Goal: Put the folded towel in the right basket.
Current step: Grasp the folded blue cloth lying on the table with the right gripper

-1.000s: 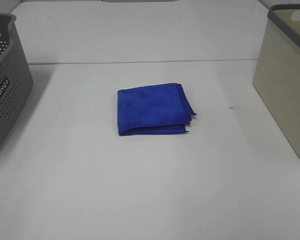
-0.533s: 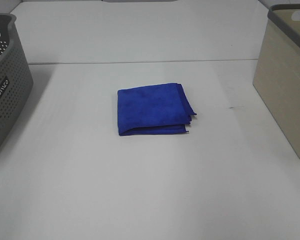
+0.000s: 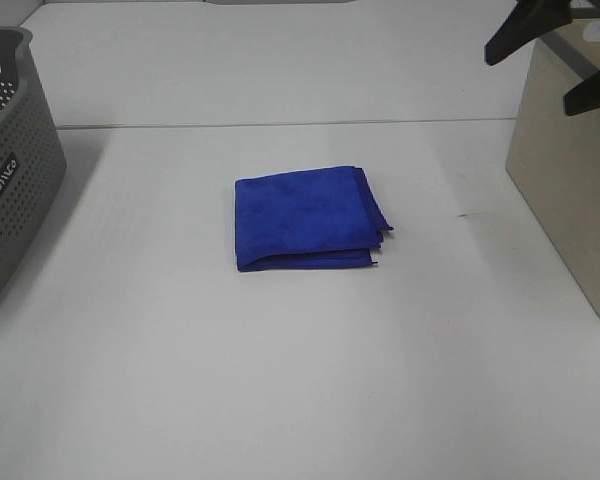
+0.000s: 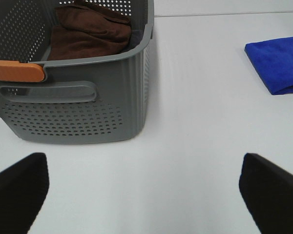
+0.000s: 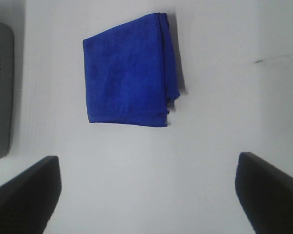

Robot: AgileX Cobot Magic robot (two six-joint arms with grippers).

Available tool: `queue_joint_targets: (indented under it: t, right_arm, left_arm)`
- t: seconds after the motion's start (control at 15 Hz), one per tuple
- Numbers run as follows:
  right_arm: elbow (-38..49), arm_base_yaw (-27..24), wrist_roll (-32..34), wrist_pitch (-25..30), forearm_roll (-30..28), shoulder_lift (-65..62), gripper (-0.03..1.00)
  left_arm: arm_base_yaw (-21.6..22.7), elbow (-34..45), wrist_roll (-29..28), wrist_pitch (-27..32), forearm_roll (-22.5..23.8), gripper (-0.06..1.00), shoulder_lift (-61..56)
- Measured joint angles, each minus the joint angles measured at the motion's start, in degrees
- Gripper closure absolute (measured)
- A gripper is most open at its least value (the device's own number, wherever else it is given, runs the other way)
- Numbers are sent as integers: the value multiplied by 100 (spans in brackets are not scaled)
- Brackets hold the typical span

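Note:
The folded blue towel (image 3: 305,218) lies flat in the middle of the white table, untouched. It also shows in the right wrist view (image 5: 127,78) and at the edge of the left wrist view (image 4: 278,63). The beige right basket (image 3: 570,170) stands at the table's right edge. My right gripper (image 3: 552,62) is open and empty, high at the far right over the basket's far corner, well away from the towel; its fingertips (image 5: 27,195) frame the right wrist view. My left gripper (image 4: 144,195) is open and empty near the grey basket, out of the exterior view.
A grey perforated basket (image 3: 10,170) stands at the table's left edge and holds a brown towel (image 4: 90,31). It has an orange handle (image 4: 14,70). White table (image 3: 300,380) surrounds the towel.
My right gripper has come into the exterior view at the top right, above the beige basket. The towel and both baskets have not moved.

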Motion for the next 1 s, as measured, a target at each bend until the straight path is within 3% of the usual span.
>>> queue_joint_targets:
  t: [0.27,0.67,1.0]
  right_arm:
    - [-934,647,-40,-413,97,1748,6]
    - [-2361,785,0,-498,275,3816,6]
    - [-2406,848,0,-561,430,4337,7]
  left_arm:
    - [0,0,0,0,0,-4,0]
    - [0,0,-6,0,0,-4,0]
    - [0,0,-6,0,0,-4,0]
